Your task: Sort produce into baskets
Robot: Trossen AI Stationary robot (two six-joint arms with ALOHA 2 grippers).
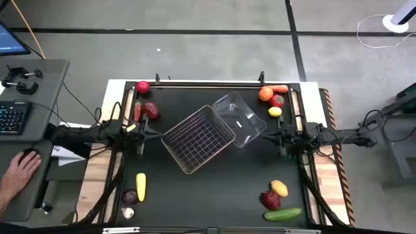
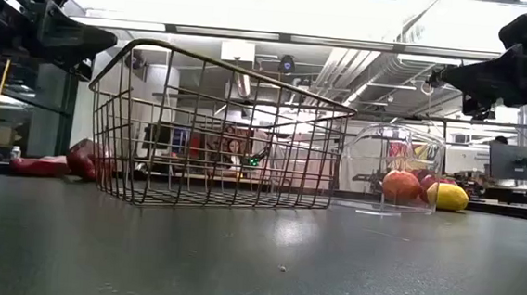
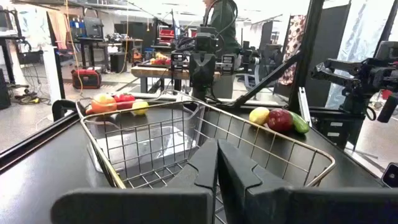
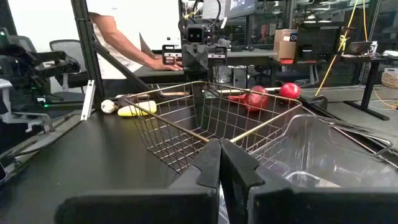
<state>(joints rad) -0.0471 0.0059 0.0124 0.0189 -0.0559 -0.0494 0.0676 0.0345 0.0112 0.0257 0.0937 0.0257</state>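
Flanking the wire basket [image 1: 198,138] and clear tub [image 1: 239,119] (both empty), left gripper [image 1: 144,134] and right gripper [image 1: 281,137] hover, jaws closed, holding nothing.

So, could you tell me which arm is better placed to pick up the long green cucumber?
The right arm: the green cucumber lies on its side of the table, nearer the right gripper.
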